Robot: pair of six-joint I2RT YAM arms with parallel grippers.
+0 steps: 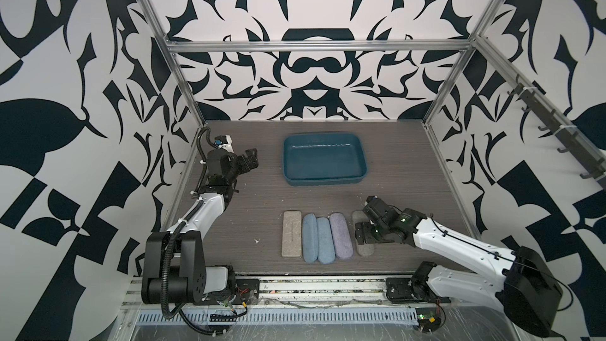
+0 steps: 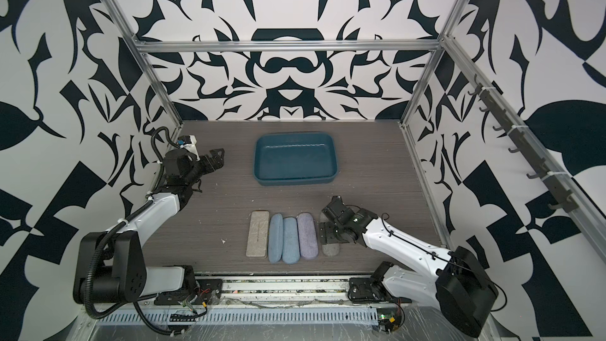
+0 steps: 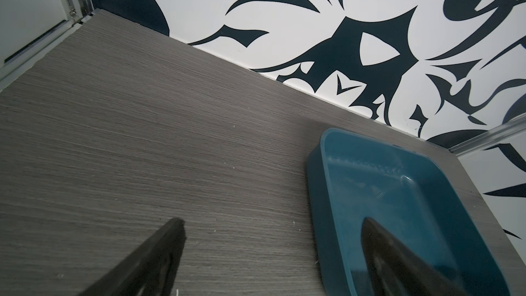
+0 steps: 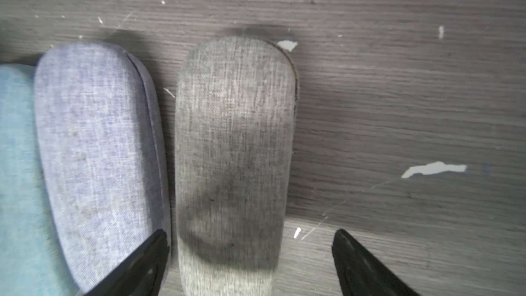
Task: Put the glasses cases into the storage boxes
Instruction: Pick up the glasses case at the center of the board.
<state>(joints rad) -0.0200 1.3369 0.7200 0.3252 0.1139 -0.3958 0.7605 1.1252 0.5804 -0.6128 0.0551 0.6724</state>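
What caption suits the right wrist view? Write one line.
Open right gripper, a finger on either side of the grey-brown case, lilac case close beside it.

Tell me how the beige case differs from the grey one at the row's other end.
The beige rectangular felt case has squared corners; the grey-brown felt case has rounded ends. The beige one lies uncovered; the grey-brown one sits under the open right pincer. Both lie flat on the table, outside the dark teal plastic tray.
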